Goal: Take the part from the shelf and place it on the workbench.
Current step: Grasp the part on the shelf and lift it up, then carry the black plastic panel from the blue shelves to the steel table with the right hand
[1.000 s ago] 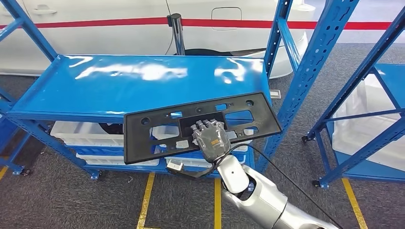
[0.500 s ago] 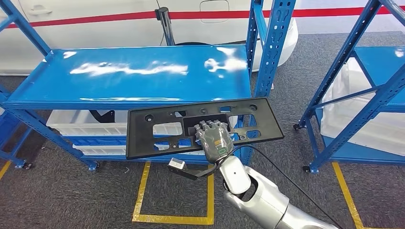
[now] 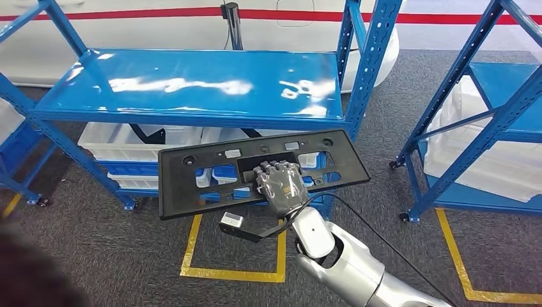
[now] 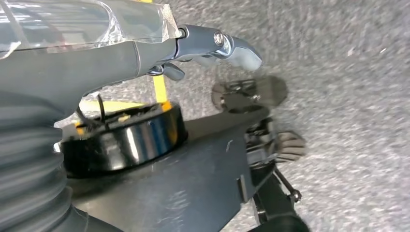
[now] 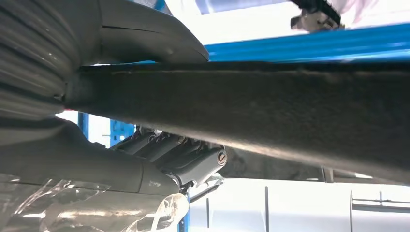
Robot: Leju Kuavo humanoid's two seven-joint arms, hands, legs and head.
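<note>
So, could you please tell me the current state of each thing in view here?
Black part: off the shelf, held in the air, roughly level.
Right hand: grips the part near its middle.
Left hand: holds nothing, hanging above the floor.
Blue shelf: top level bare.
White bins: on the lower level.

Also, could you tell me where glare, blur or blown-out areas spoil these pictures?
Head view: sharp, but white glare patches streak the glossy blue shelf top, and a dark blurred shape covers the lower left corner. Left wrist view: the grey carpet is soft and smeared. Right wrist view: the background is blown out white, so the black panel held by the right hand reads dark and underlit.
</note>
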